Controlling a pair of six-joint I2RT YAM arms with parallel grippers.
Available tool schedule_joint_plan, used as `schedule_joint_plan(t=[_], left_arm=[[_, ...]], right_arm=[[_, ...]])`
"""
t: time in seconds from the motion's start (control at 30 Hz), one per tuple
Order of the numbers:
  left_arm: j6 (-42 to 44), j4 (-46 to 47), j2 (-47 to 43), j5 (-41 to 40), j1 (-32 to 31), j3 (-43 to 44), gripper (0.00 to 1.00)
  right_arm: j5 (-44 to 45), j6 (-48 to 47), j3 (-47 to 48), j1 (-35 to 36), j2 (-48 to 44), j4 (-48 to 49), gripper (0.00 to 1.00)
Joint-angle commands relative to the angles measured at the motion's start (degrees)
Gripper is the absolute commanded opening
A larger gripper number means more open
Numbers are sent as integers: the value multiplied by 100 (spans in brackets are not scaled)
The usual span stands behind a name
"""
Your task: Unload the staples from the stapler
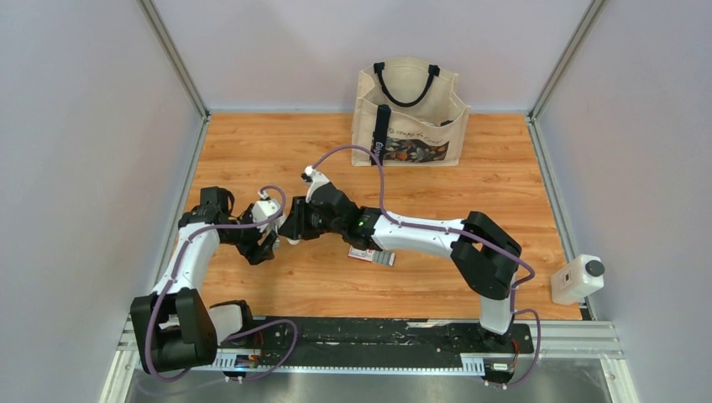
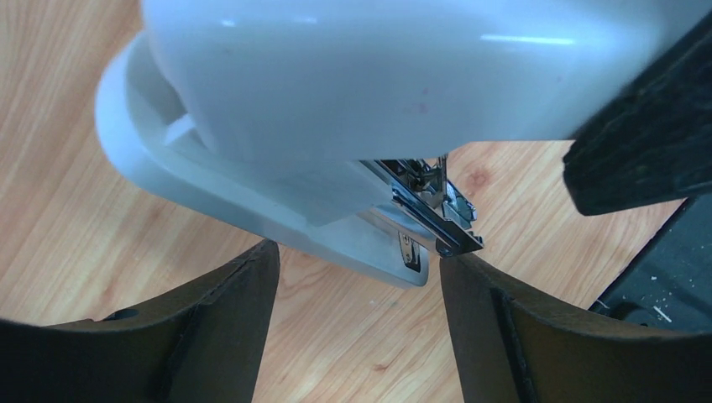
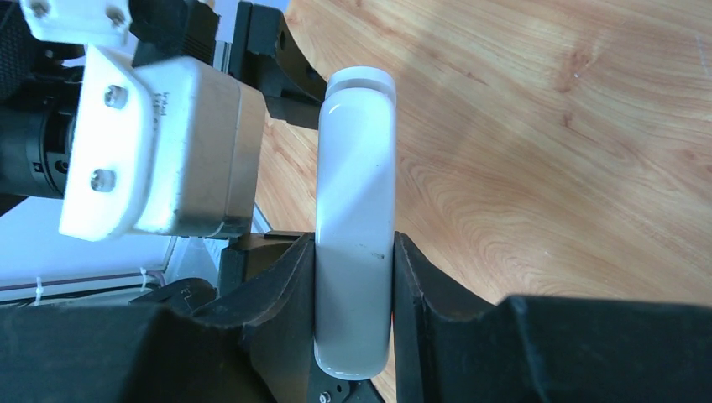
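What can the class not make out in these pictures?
- Whether staples are inside: left wrist view, glossy white plastic stapler covers its silvery metal magazine.
- Flat red-white-grey little box: top view, right arm overlaps it; print too small.
- Beige canvas tote bag contents: top view, walls hide them.

Print on the tote bag (image 1: 417,126) (small, blurred) cannot be read; nothing else is legible.
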Motion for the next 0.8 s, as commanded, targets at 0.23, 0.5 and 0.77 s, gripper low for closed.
schedule_joint_plan(t=[0.23,0.5,0.77], left_arm=[[157,602,-375,-19,-34,-201,57],[-300,1464,-735,-353,-43,-482,37],[-467,2396,-1025,-916,-51,-781,28]], right_arm=[[-327,284,-154,40,-326,628,3],[-441,135,-303,172,-405,198,2],[-99,-374,-743,585,-537,-23,1]])
